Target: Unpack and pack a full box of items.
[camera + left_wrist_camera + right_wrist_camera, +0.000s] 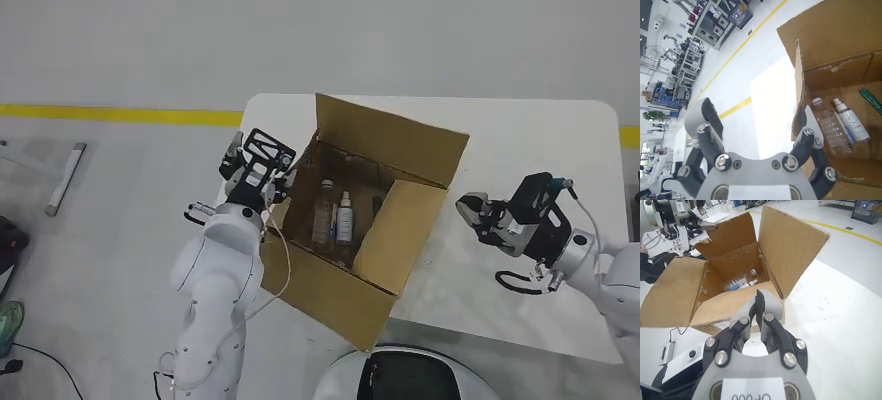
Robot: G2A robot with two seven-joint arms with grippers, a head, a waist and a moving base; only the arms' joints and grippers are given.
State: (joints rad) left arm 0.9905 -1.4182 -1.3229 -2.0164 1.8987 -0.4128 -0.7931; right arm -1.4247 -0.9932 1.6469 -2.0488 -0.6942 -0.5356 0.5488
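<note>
White table [530,135] carries an open cardboard box [398,232].

Bright light; table [772,113] glares white, box [838,56] interior shadowed

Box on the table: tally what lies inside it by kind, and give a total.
Clear plastic bottle: 1
White spray bottle: 1
Blue-and-white pack between them: 1
Green tool, partly seen: 1
Total: 4

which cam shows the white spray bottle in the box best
The left wrist view: the white spray bottle lies in full sight, cap to base, beside the clear bottle on the box floor. The top view shows it small; the right wrist view, just its cap end.
</note>
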